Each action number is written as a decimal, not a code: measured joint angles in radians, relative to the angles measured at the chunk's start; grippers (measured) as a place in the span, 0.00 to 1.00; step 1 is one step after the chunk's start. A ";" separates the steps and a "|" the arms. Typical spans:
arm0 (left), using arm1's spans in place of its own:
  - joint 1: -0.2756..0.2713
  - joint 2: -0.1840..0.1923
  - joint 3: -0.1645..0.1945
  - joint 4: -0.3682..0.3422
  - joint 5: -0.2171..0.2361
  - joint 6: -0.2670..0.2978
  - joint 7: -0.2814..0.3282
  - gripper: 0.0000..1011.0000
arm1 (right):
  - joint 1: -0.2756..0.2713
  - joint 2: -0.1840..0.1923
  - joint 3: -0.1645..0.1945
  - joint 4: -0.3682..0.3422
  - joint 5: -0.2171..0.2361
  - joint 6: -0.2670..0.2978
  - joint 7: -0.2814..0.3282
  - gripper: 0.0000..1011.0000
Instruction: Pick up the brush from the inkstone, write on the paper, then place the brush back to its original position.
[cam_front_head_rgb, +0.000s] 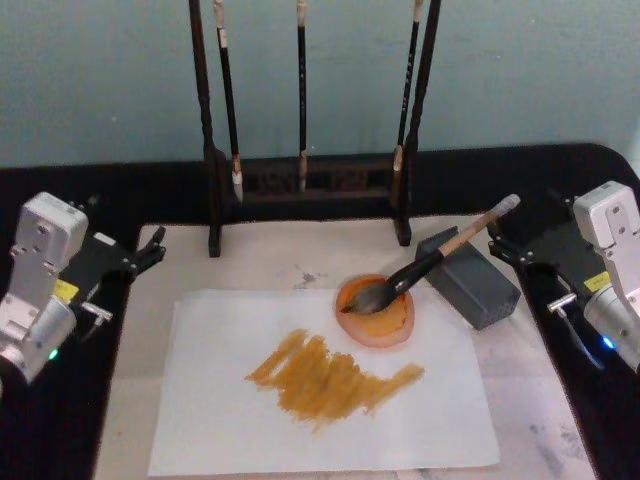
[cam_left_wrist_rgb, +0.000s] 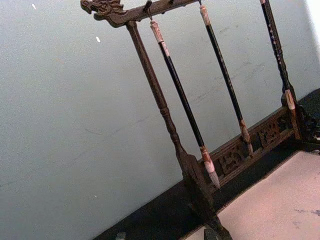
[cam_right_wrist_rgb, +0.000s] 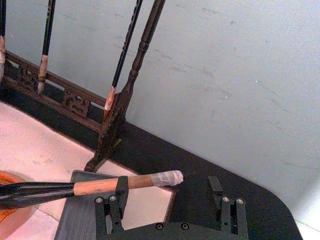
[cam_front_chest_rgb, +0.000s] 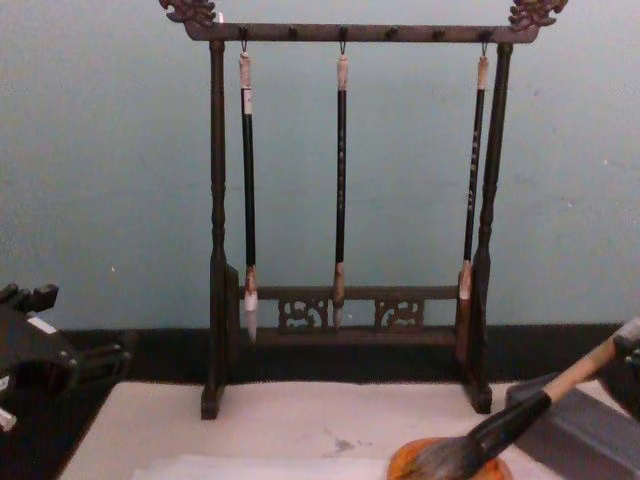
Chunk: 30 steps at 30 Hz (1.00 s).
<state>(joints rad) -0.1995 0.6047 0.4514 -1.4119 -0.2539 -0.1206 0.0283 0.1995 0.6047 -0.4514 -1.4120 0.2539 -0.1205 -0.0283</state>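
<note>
Ochre strokes crossed the paper (cam_front_head_rgb: 220, 420). The brush (cam_front_head_rgb: 430, 265) lay with bristles in the orange inkstone (cam_front_head_rgb: 395, 335), handle on the grey block (cam_front_head_rgb: 475, 290) right of it. The right gripper (cam_right_wrist_rgb: 167, 187), spread, straddled the handle's end, so seemingly only withdrawal remained. The left gripper (cam_front_head_rgb: 150, 250) sat far left of the inkstone.

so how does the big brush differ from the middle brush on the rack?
The big brush lies slanted, bristles in the orange dish, handle across the grey block; the middle rack brush hangs upright. Big brush handle is tan, rack brush's black and thinner. Big brush head is bushy, rack brush's small. Both point bristles-down.
</note>
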 joint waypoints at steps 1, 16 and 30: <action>0.000 0.000 0.000 0.000 0.000 0.000 0.000 1.00 | 0.000 0.000 0.000 0.000 0.000 0.000 0.000 0.99; 0.000 0.000 0.000 0.000 0.000 0.000 0.000 1.00 | 0.000 0.000 0.000 0.000 0.000 0.000 0.000 0.99; 0.000 0.000 0.000 0.000 0.000 0.000 0.000 1.00 | 0.000 0.000 0.000 0.000 0.000 0.000 0.000 0.99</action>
<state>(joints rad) -0.1995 0.6047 0.4514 -1.4120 -0.2539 -0.1205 0.0283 0.1995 0.6047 -0.4514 -1.4120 0.2539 -0.1205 -0.0282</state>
